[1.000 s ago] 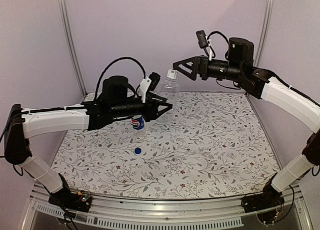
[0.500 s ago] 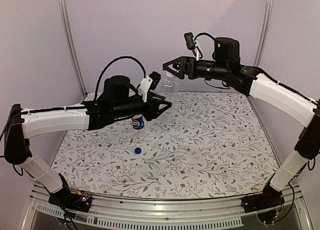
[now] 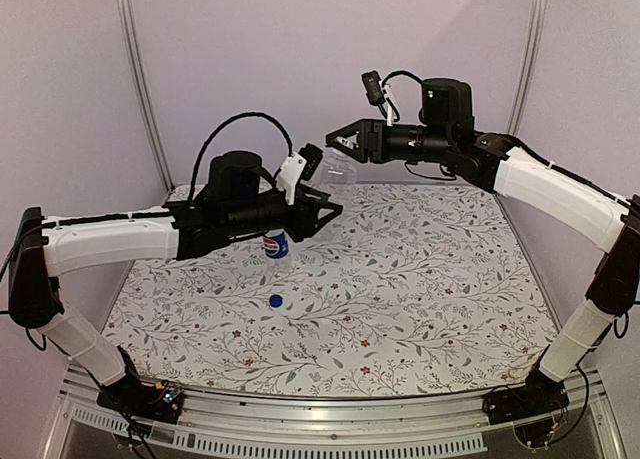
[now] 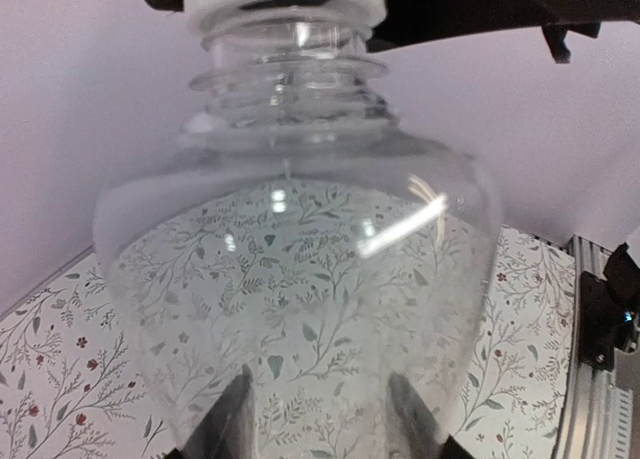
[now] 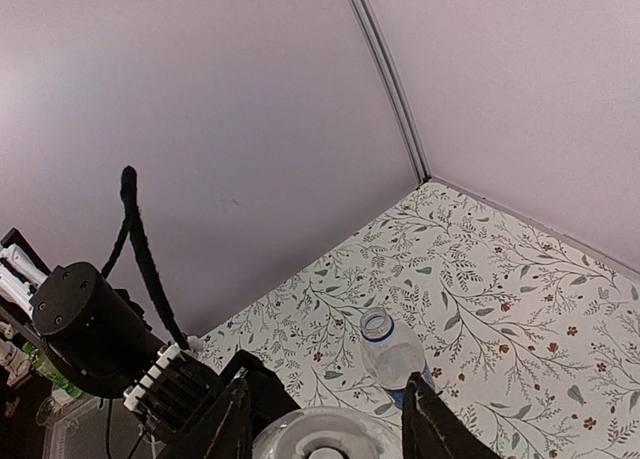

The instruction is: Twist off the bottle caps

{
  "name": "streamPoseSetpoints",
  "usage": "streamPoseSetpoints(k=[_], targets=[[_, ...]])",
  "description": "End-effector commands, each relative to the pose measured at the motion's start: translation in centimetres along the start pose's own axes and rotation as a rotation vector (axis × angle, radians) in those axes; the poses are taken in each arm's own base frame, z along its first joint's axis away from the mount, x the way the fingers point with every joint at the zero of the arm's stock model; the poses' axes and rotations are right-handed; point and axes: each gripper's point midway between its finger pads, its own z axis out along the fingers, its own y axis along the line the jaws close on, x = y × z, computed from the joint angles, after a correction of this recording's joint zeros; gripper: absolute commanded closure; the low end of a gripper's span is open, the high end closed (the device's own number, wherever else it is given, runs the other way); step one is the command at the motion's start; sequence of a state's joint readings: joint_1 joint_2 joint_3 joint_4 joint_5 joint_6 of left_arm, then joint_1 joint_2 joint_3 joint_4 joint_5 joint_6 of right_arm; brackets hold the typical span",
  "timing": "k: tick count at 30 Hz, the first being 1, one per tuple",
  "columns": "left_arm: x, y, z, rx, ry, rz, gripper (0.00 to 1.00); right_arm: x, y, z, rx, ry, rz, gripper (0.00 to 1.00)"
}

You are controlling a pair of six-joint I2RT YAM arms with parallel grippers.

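The right arm's jaws (image 3: 340, 142) are drawn in around a small white round plastic screw cap (image 5: 325, 437). In the right wrist view one black finger stands against each side of the cap, with no gap to be seen. The cap sits on the threaded neck of a short, plain clear plastic bottle (image 4: 300, 279), which hangs upright in the air.

The left arm's jaws (image 3: 325, 214) are closed on the lower body of this bottle. In the left wrist view their two fingers show through the clear wall at the bottom. The bottle is held well above the tabletop (image 3: 430, 289), over its far edge and a little left of the middle. The right arm reaches in from the right and the left arm from the left, so the two grippers meet at the bottle, one above the other.

Below the left gripper, a taller clear plastic bottle with a blue Pepsi label (image 3: 276, 245) stands upright on the flower-patterned tabletop, left of centre. Its mouth is open, with only a blue ring around the neck. A small bright blue round screw cap (image 3: 275, 300) lies flat on the tabletop near this bottle, on the side toward the near edge and not touching it.
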State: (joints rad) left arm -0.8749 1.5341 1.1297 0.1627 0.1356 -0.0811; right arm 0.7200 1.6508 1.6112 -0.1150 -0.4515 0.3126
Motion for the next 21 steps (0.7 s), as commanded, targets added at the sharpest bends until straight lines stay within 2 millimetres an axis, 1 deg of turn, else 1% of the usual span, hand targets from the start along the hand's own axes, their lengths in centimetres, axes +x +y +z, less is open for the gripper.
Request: streamPoseSetpoints(k=[1,7,12,15,18,21], targets=[[-1.0,-0.4,0.2,-0.002,-0.025,0.019,0.76,0.2,0.5,0.0,-0.013,0.008,-0.007,0.51],[-1.3,-0.4,0.0,-0.007,-0.031,0.022,0.76,0.8,0.2,0.1,-0.009,0.020,-0.003,0.54],[-1.4,-0.4,-0.1,-0.008,-0.033,0.024,0.76,1.1,-0.1,0.2,0.002,0.029,-0.001,0.52],[-1.5,-0.4,-0.1,-0.009,-0.036,0.027,0.76,1.2,-0.2,0.3,0.003,0.032,0.000,0.53],[-1.4,-0.4,-0.1,-0.010,-0.034,0.028,0.76,1.5,-0.3,0.5,0.002,0.040,0.003,0.57],[-1.4,-0.4,-0.1,-0.010,-0.033,0.031,0.76,1.5,-0.3,0.4,0.001,0.041,-0.001,0.63]])
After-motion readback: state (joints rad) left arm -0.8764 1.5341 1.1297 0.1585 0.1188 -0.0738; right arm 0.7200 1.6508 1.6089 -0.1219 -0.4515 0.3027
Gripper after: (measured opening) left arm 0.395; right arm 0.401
